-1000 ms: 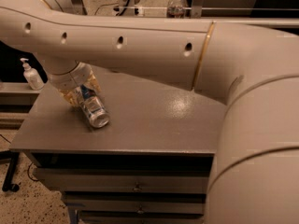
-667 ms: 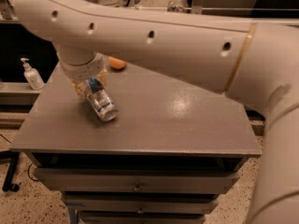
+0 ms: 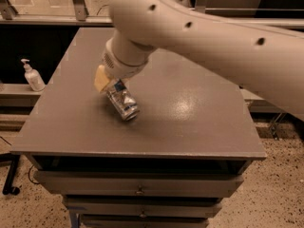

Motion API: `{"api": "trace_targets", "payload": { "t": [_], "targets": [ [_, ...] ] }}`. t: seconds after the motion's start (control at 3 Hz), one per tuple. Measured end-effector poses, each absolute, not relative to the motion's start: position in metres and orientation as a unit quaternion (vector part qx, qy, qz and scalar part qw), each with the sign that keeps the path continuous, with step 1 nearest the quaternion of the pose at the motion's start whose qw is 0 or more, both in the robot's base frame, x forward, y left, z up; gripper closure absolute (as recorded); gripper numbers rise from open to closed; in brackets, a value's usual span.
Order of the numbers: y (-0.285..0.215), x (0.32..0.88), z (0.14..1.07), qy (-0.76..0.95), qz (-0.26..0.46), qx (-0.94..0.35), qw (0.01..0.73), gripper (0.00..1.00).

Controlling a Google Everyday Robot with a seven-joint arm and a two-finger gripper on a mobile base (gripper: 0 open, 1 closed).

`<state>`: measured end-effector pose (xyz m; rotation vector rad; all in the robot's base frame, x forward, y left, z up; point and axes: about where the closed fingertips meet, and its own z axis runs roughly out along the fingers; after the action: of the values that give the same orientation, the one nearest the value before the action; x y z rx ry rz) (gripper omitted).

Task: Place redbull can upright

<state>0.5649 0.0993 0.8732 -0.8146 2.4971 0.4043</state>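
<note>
Camera view: our gripper [image 3: 114, 87], fingers [image 3: 100, 78] clamped on the tilted can [image 3: 124, 104], hangs over the desk [image 3: 190, 122] toward its left edge; we should set the base flat before releasing.

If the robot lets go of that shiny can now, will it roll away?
Probably yes. The redbull can is round and hangs tilted from the gripper over the table, so it would likely tip over and roll on that flat top. Its metal skin looks smooth, so it may slip in the grip. It looks stiff, not floppy.
</note>
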Motion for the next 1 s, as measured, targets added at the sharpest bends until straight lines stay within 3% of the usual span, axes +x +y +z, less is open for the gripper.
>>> {"api": "trace_targets", "payload": {
  "t": [0.67, 1.0],
  "targets": [
    [0.083, 0.616, 0.964, 0.813, 0.353, -0.249, 0.39, 1.0],
    [0.049, 0.63, 1.006, 0.755, 0.401, -0.227, 0.467, 1.0]
  ]
}}
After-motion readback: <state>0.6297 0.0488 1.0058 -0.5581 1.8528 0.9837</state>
